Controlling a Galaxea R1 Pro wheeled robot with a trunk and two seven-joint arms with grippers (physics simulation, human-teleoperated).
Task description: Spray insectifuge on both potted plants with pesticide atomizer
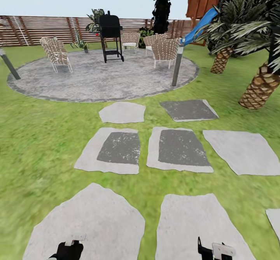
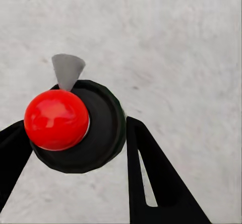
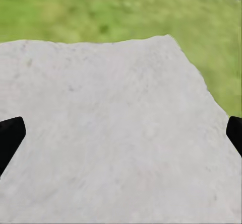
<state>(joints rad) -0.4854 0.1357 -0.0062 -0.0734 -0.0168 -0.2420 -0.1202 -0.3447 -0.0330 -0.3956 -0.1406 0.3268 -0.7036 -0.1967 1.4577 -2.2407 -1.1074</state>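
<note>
2 grippers sit low in the head view, each over a pale grey stepping stone [image 1: 97, 221] in the garden [image 1: 35, 143], with green lawn all around. The left gripper [image 2: 75, 123] has its black fingers [image 2: 151, 173] on either side of a round black object [image 2: 103, 133] topped by a glossy red ball [image 2: 56, 119], with a small grey cone [image 2: 66, 70] beside it. Both fingers seem to meet the object's edge, but I cannot tell whether they clamp it, nor whether it is the pesticide atomizer. The right gripper [image 3: 121, 133] is spread wide, its fingertips at opposite edges of the right wrist view, with nothing between them but bare stone and grass beyond.

Farther off, more stepping stones lead to round mottled paving [image 1: 101, 77], where a black grill [image 1: 111, 34] stands among 4 woven chairs [image 1: 56, 51]. A small potted plant [image 1: 83, 44] sits at the paving's far edge, too small to identify. A brown slat fence [image 1: 35, 30] closes the back, palm trees [image 1: 260, 85] stand on the right, and a wooden play frame with a blue slide [image 1: 200, 24] rises behind them.
</note>
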